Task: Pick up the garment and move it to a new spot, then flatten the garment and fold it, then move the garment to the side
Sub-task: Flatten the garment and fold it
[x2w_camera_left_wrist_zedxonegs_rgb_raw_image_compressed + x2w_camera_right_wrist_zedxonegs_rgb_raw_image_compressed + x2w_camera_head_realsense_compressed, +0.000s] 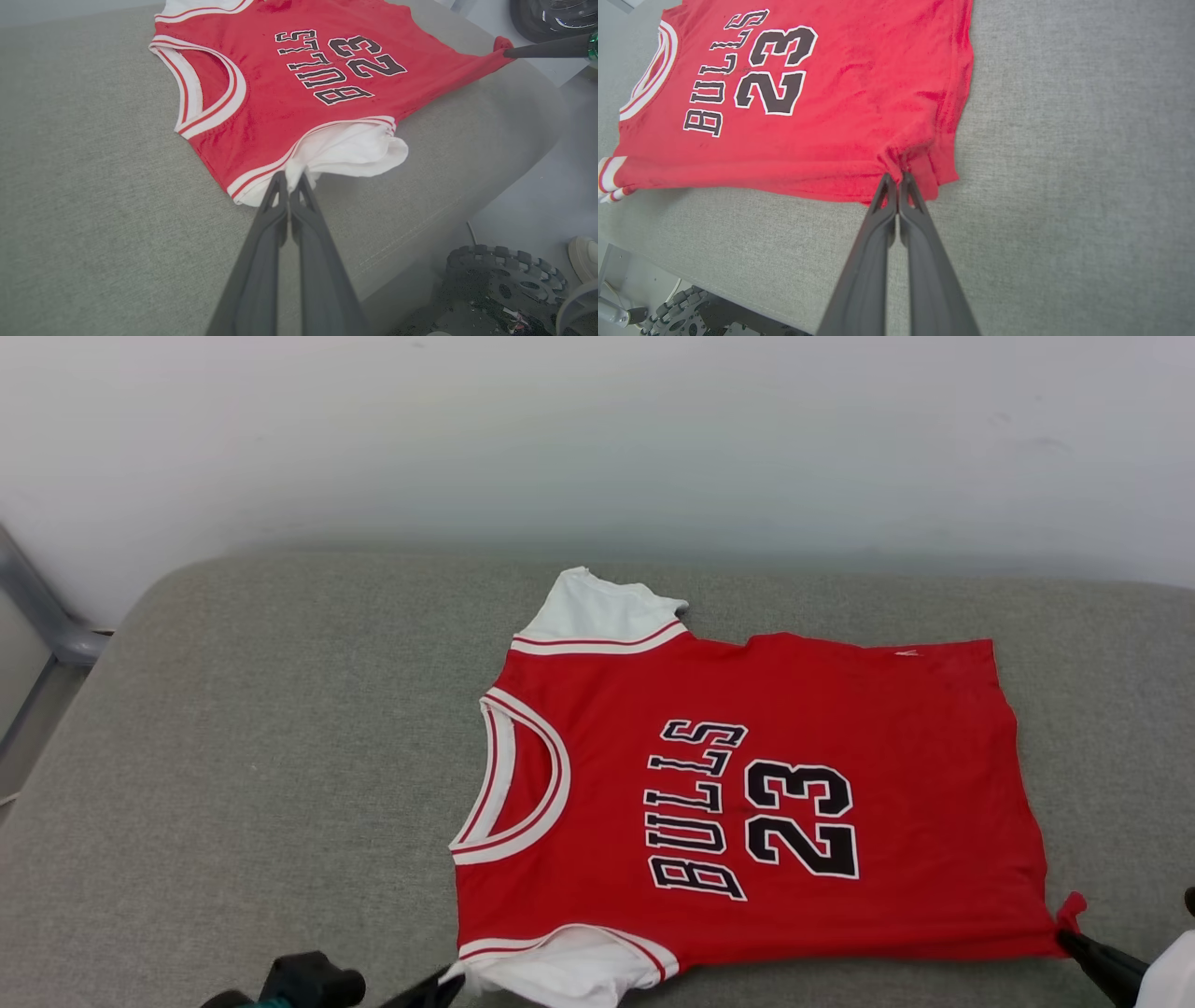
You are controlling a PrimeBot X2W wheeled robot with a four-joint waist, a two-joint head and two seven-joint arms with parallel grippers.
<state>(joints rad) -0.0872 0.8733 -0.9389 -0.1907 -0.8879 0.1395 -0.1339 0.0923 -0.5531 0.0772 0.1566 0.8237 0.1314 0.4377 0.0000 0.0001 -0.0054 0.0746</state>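
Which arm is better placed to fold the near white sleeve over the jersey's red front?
Left. The left gripper is shut on the near white sleeve of the garment; the right gripper pinches the red hem corner at the other end.

Grey fabric cushion (280,756) against a plain white wall (597,429), pale grey floor (551,186) alongside

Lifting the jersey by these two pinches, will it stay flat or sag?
Probably floppy: the garment puckers where the left gripper pinches its sleeve and the right gripper its hem corner, so it would likely sag between them. Seems light: thin cloth.
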